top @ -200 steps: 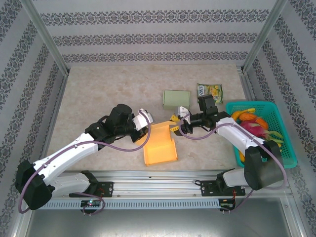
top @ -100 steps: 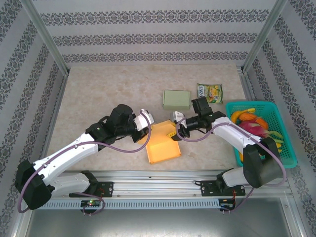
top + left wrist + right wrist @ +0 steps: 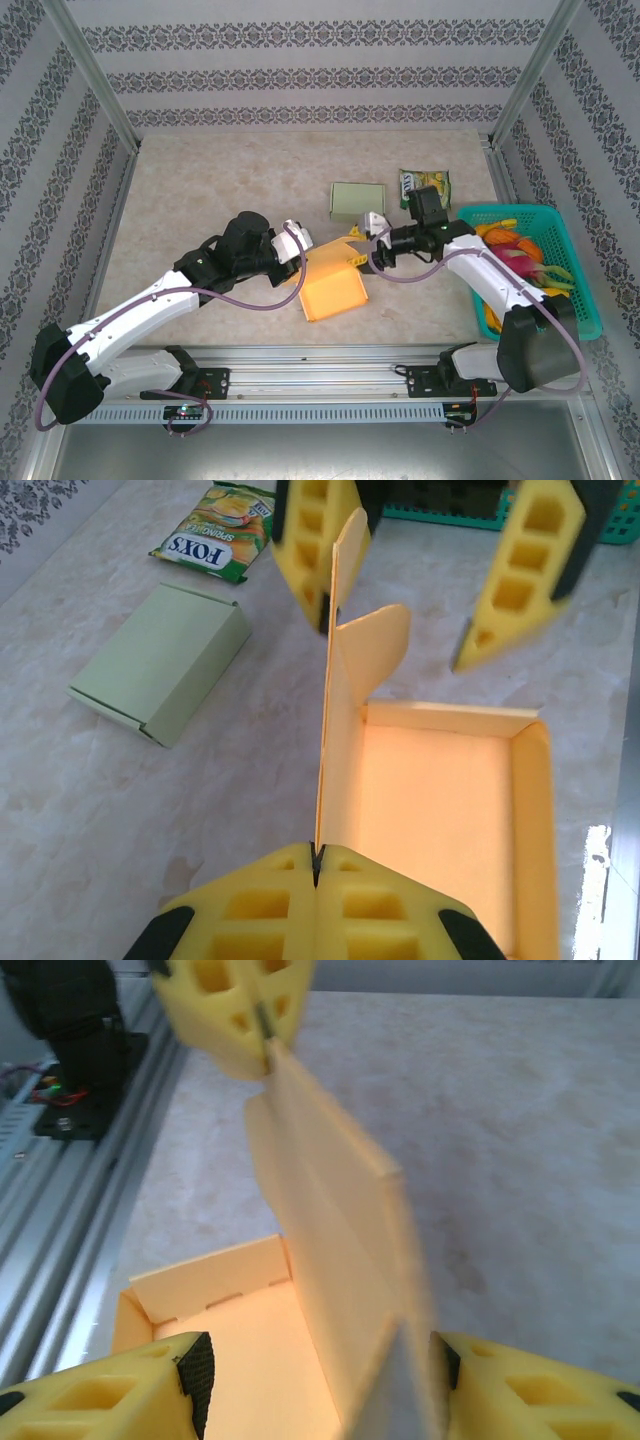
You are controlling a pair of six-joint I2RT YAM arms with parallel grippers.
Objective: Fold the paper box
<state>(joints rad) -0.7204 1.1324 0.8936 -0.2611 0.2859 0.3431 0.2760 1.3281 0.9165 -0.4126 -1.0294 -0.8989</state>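
The left gripper (image 3: 316, 868) has its jaws shut tight on the near end of the upright side wall (image 3: 330, 1210) of the orange paper box (image 3: 332, 292). The box sits on the surface (image 3: 210, 190) toward its front edge, between the two arms. The right gripper (image 3: 318, 1375) has its jaws open astride the wall's far end, one pad (image 3: 305, 540) close beside it, the other well clear.

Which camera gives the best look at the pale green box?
The left wrist view: the green box lies large and sharp, its whole outline in frame. The top view shows it small, beyond the orange box.
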